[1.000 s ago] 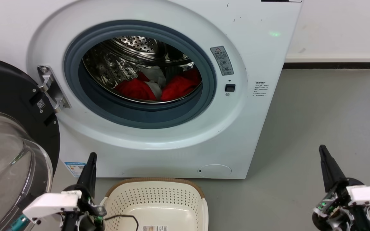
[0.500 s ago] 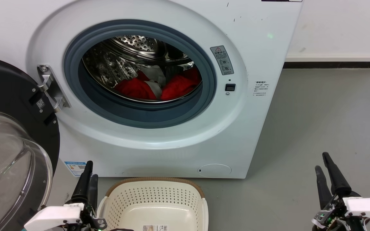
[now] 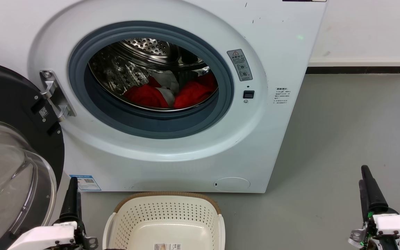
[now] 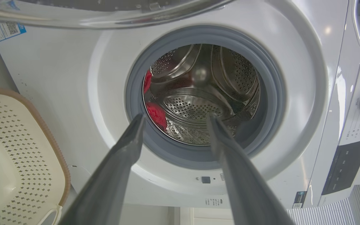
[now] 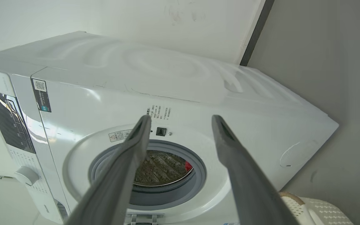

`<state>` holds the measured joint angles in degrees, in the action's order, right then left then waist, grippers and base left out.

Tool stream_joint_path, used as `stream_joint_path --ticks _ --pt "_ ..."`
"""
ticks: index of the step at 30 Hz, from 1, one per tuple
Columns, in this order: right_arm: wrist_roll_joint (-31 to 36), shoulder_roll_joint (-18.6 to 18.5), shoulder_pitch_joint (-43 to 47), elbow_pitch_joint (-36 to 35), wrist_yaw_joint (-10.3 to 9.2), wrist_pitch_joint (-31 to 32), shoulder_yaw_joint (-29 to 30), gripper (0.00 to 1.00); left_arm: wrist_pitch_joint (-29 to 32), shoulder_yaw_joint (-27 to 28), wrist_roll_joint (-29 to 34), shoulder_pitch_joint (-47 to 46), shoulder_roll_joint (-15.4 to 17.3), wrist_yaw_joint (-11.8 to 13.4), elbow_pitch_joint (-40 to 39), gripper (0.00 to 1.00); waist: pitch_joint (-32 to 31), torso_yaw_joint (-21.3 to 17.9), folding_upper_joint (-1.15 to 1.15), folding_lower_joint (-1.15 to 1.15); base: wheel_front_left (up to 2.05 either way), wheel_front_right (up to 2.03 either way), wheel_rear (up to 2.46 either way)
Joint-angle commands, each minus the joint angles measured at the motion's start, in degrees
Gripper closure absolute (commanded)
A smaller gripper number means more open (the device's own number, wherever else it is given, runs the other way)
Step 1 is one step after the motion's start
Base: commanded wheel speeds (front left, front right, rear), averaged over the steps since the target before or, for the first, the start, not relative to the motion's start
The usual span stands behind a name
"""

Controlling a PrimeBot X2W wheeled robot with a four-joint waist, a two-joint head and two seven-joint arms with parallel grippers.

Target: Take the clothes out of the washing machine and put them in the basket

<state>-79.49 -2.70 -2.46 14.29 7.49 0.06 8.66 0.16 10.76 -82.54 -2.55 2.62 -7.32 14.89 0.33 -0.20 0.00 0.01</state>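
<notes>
Bearing a blue QR-code label [image 3: 85, 183], perhaps an energy tag, the washing machine [image 3: 172, 152] holds the clothes [image 3: 170, 94], while the left gripper [image 4: 176, 116] and right gripper [image 5: 181, 117], both spread, have drifted outward from the basket [image 3: 167, 195].

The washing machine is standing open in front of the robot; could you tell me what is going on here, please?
The robot is set to unload the washing machine. The door is swung open and the clothes lie in the drum. The left gripper and right gripper are open and empty, low on either side of the basket, which has no garment in it yet.
</notes>
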Motion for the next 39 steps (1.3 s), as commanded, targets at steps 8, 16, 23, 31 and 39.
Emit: stream_joint_path --ticks 8,16,23,31,39 --pt "18.2 -0.3 -1.7 -5.5 0.00 -2.2 0.9 0.00 -2.2 3.6 9.2 -1.2 0.2 -0.1 -3.3 0.00 0.1 0.0 0.00 -0.01 0.00 0.00 0.00" --pt "35.5 -0.3 -1.8 -12.4 0.00 -4.0 -0.9 0.00 -4.1 3.1 20.2 -0.8 0.2 2.5 -11.0 0.00 0.4 0.0 0.00 -0.01 0.00 0.00 0.00" --pt "46.1 -0.3 -1.7 -17.3 0.00 -5.3 -2.8 0.00 -5.4 0.6 26.2 0.4 0.2 4.8 -15.2 0.00 0.6 0.1 0.00 -0.01 0.00 0.00 0.00" --pt "54.9 -0.3 -0.4 -19.6 0.00 -6.7 -4.4 0.00 -6.8 -3.5 35.9 1.9 0.2 4.2 -18.9 0.00 0.8 0.0 0.00 -0.01 0.00 0.00 0.00" --pt "60.8 -0.3 0.3 -20.4 0.00 -7.9 -5.8 0.00 -8.0 -7.1 45.1 2.9 0.2 4.5 -20.2 0.00 0.8 -0.2 0.00 -0.01 0.00 0.00 0.00"
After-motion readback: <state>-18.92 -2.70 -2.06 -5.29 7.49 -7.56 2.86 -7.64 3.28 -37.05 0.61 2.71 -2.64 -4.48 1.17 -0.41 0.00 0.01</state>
